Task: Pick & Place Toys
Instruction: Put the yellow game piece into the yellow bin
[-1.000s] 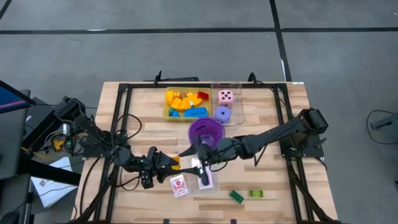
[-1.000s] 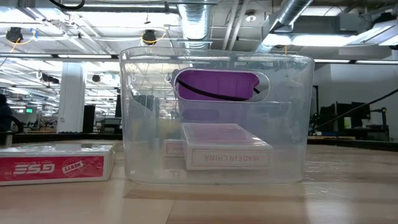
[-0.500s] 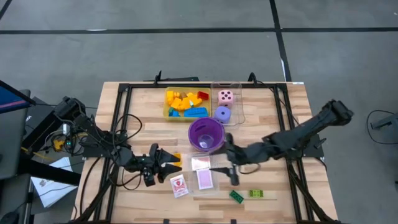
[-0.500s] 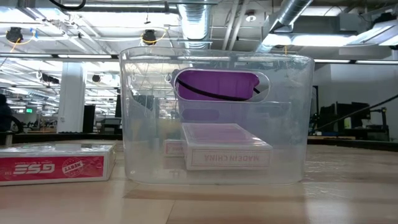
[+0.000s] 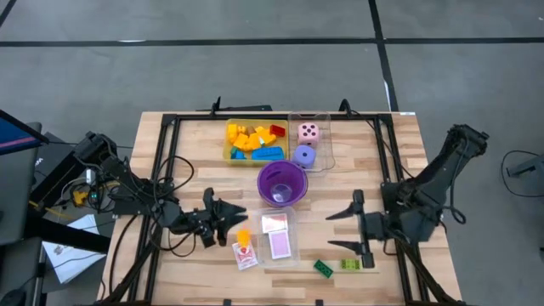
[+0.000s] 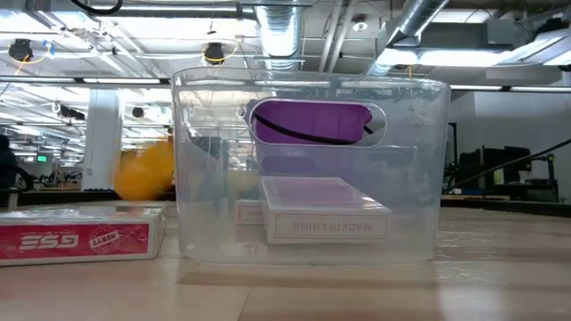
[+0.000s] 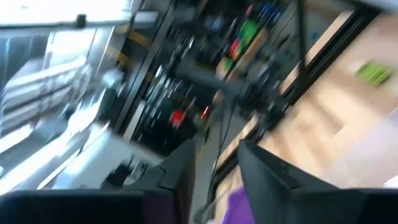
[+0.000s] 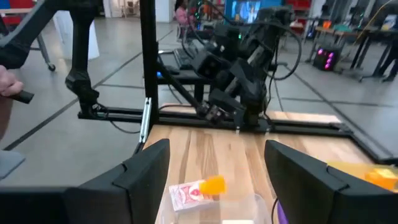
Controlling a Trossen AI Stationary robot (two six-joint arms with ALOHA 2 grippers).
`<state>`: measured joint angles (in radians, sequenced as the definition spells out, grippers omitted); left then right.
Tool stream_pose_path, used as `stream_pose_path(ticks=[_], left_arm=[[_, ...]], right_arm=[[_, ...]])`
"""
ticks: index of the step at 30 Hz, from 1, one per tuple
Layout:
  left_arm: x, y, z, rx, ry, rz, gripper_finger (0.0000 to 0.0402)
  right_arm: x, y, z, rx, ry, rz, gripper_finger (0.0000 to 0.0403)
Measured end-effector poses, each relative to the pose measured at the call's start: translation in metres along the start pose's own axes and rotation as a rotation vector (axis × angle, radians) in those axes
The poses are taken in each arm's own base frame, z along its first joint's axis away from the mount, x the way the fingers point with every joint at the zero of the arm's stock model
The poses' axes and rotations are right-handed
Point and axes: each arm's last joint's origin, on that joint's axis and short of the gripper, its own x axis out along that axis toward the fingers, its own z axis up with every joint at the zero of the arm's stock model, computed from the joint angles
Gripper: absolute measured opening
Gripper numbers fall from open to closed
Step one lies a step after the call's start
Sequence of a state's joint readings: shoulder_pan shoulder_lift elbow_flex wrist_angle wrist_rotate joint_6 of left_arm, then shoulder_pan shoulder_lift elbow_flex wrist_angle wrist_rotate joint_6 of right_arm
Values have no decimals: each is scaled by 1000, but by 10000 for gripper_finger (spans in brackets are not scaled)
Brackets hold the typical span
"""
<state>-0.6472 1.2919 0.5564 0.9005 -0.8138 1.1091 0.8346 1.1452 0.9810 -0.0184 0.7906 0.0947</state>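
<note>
Even overhead light, soft short shadows under the arms. Left wrist view smeared by heavy motion blur (nothing crisp). Low view: glare on clear tray (image 6: 308, 169), orange brick (image 6: 145, 174) blurred. Ceiling lamps bright beyond.

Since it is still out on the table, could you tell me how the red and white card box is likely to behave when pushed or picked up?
The card box lies flat, so it would probably slide, not roll. Its low profile may make gripping awkward. An orange piece is in mid-air above it and could land on it.

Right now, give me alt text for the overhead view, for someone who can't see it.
Seen from above, the left gripper hangs beside an orange piece in mid-air above a red-white card, next to a clear tray. The open right gripper waits near two green bricks.
</note>
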Motion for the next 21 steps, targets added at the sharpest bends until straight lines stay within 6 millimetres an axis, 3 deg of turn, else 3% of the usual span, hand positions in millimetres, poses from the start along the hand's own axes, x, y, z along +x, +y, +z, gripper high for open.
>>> stream_pose_path(ticks=[9, 21], left_arm=[[0, 1, -1, -7, 43, 28, 68], [0, 1, -1, -7, 43, 28, 77]], right_arm=[[-9, 16, 1, -23, -45, -24, 256], [-9, 16, 1, -16, -44, -26, 256]])
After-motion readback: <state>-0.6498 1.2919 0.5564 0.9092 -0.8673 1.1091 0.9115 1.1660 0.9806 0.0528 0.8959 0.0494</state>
